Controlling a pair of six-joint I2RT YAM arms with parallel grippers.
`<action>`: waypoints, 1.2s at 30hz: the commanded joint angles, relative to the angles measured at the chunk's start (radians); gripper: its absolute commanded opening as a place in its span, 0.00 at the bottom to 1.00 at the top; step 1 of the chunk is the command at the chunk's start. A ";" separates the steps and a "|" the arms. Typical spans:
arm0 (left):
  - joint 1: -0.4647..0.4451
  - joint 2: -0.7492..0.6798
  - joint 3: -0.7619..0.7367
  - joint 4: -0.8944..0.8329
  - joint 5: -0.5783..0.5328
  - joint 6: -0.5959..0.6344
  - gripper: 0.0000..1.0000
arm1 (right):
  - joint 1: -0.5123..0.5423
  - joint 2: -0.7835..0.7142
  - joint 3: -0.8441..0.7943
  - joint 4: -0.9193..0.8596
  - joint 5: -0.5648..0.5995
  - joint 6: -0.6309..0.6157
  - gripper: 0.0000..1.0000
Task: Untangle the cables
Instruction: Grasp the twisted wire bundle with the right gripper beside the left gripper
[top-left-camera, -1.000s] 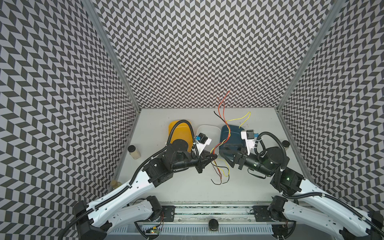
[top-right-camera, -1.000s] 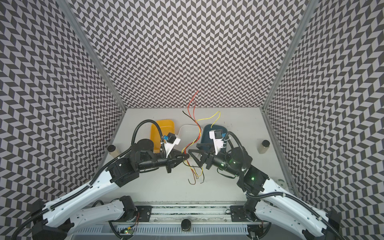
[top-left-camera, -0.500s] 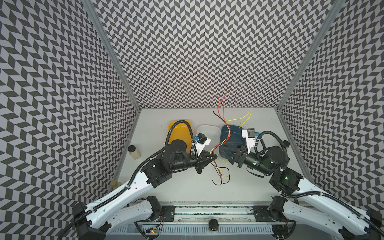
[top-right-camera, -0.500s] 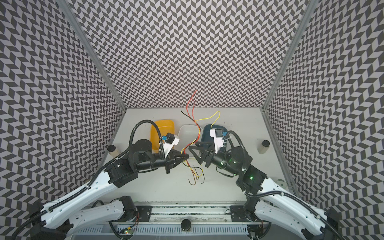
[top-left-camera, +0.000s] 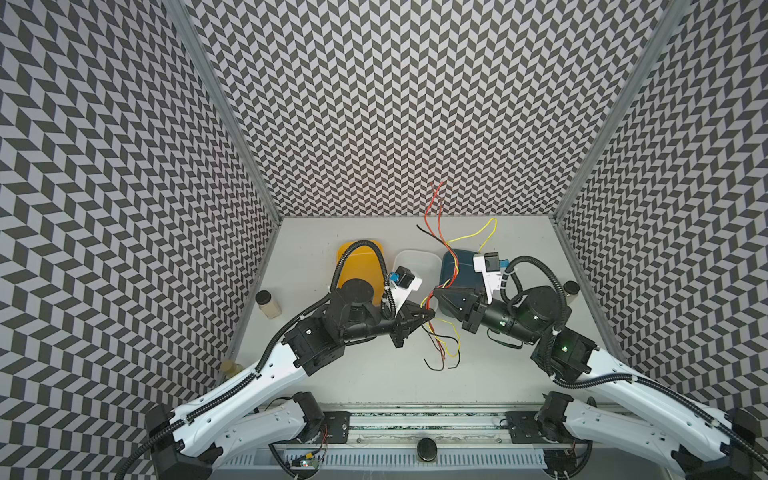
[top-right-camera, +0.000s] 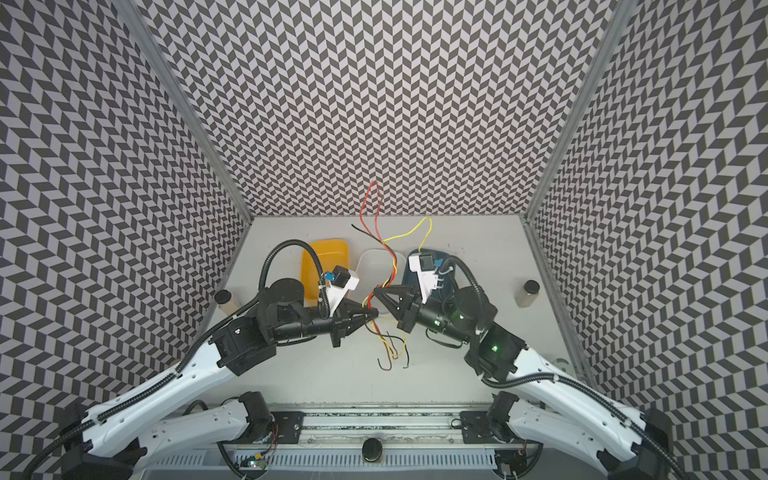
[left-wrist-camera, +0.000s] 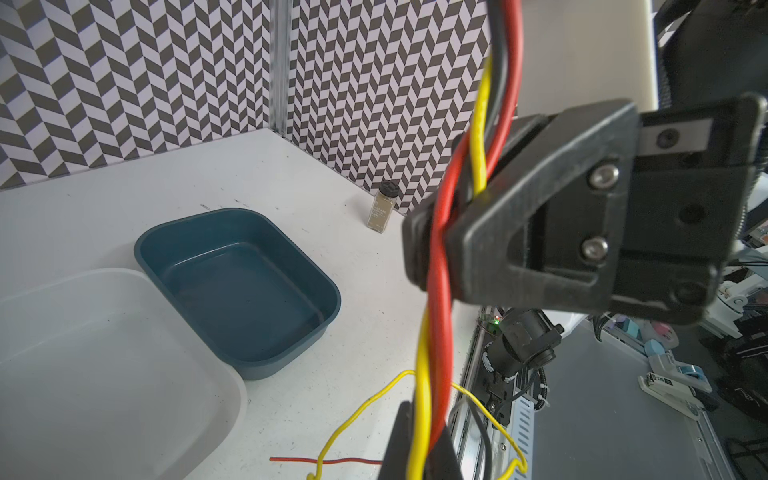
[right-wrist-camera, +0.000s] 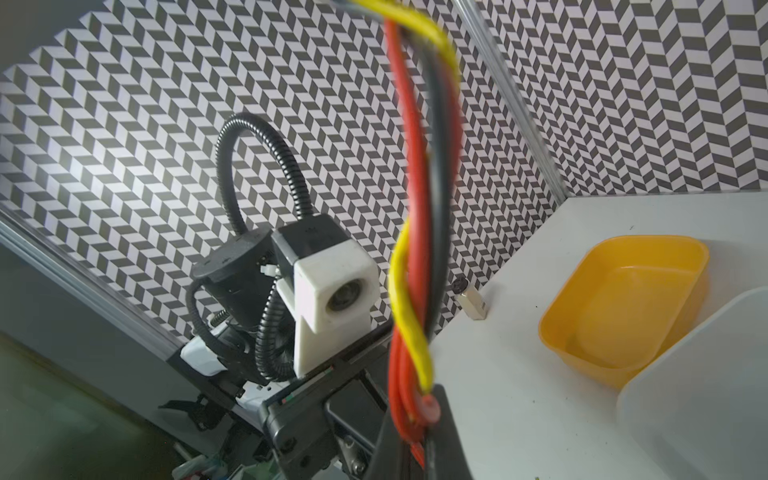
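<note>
Both jaws pinch the cables (left-wrist-camera: 437, 270) (ends cropped in wrist views).

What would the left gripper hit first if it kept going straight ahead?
Probably the right gripper, facing it close by and shut on the same twisted cables the left gripper holds; depth is unclear.

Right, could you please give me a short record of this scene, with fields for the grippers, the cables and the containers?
left gripper: shut on the cables, raised off the table
right gripper: shut on the cables, close beside the left gripper
cables: red, black and yellow, twisted together; loose ends trail from both grips
tubs: orange tub, white tub, dark blue tub, in a row; nothing seen inside
jars: left jar, right jar, at the table's sides
</note>
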 joint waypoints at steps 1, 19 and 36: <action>-0.008 0.009 0.007 0.017 0.019 0.009 0.00 | 0.002 0.004 0.043 0.070 -0.011 -0.037 0.00; 0.009 -0.063 -0.019 0.066 0.059 0.004 0.52 | 0.001 -0.036 0.124 -0.289 0.027 -0.296 0.00; 0.006 -0.046 -0.005 0.037 0.065 0.020 0.21 | 0.002 0.019 0.137 -0.315 -0.174 -0.316 0.00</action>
